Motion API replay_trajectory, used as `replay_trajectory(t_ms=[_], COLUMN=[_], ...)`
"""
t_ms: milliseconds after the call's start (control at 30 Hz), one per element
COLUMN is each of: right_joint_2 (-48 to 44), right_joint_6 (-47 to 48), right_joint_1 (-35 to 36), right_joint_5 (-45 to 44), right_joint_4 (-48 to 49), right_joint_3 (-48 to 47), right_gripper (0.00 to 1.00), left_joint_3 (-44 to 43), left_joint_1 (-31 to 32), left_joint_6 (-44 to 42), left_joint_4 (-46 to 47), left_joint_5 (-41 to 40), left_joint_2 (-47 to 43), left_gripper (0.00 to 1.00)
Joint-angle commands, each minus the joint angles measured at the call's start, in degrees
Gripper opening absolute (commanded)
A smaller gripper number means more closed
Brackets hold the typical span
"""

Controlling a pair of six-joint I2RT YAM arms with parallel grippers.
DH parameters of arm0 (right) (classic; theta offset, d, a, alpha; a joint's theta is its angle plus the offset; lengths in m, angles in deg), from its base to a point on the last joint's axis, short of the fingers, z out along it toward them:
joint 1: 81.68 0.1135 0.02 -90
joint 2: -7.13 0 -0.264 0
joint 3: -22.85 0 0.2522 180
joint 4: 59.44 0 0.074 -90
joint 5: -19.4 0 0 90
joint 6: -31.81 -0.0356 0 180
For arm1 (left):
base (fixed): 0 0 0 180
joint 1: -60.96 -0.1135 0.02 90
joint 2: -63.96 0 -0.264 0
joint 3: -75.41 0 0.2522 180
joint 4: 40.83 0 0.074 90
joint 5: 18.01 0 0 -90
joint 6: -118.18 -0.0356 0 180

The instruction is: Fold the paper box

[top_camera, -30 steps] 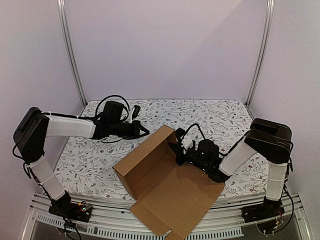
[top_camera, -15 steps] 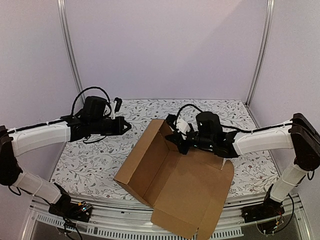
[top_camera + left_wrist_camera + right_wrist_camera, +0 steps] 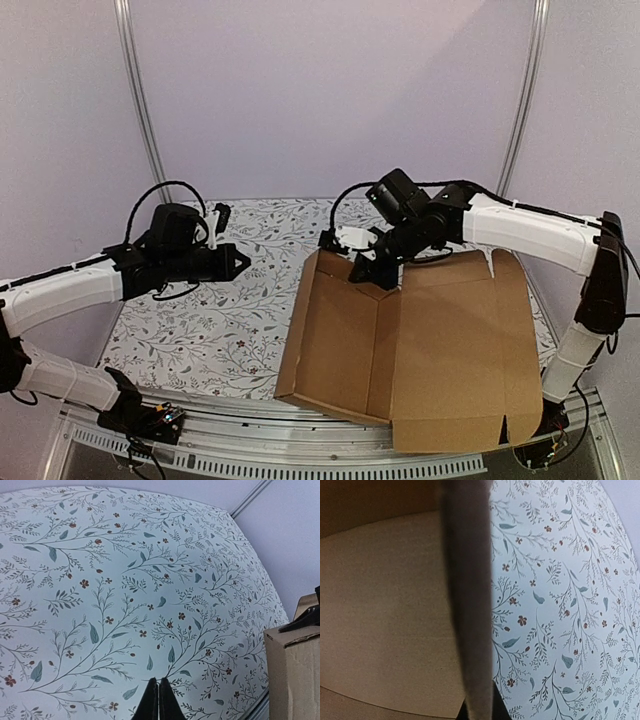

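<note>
The paper box [image 3: 440, 340] is a brown cardboard sheet lying opened out on the right half of the table, with its left wall [image 3: 296, 318] standing up. My right gripper [image 3: 368, 268] is shut on a raised flap at the box's far edge. In the right wrist view that flap's edge [image 3: 467, 605] runs straight up between my right gripper's [image 3: 479, 711] dark fingers, with the box panel [image 3: 385, 615] to its left. My left gripper [image 3: 243, 261] hovers shut and empty over the cloth, well left of the box. The left wrist view shows its tips [image 3: 158, 692] pressed together and a box corner [image 3: 295, 672] at the right.
A floral cloth [image 3: 210, 320] covers the table. Metal posts [image 3: 140, 110] [image 3: 522, 110] stand at the back corners against pale walls. The box's near right corner [image 3: 500, 435] hangs over the front rail [image 3: 250, 452].
My right arm has swung up and back, dragging the box to the right and turning it square to the table. My left arm has drawn back to the left, still shut.
</note>
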Motion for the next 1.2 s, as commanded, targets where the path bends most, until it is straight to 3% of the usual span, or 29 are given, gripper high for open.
replay_trajectory(t_ms=[0, 267, 667, 900, 1167], right_joint_2=[5.46, 14.43, 24.7, 27.72, 24.62], right_joint_6=[4.99, 10.05, 18.26, 19.4, 18.58], right_joint_1=[-0.21, 1.57, 5.48, 6.65, 7.06], right_joint_5=[-5.51, -16.07, -20.85, -22.02, -20.86], right_joint_4=[-16.63, -20.49, -21.87, -22.76, -21.05], right_joint_3=[-5.04, -12.51, -21.52, -25.62, -26.59], right_gripper=[0.0, 0.0, 0.0, 0.19, 0.4], left_joint_3=[1.71, 2.42, 2.52, 2.86, 2.5], left_joint_1=[1.34, 2.5, 3.16, 3.23, 3.25], left_joint_6=[-0.25, -0.61, -1.12, -1.21, -2.24], left_joint_4=[-0.79, -0.58, -1.59, -1.97, -2.06], left_joint_5=[-0.92, -1.63, -3.64, -4.32, -5.16], left_joint_2=[-0.74, -0.22, -0.73, -0.87, -0.46], left_gripper=[0.03, 0.02, 0.03, 0.05, 0.1])
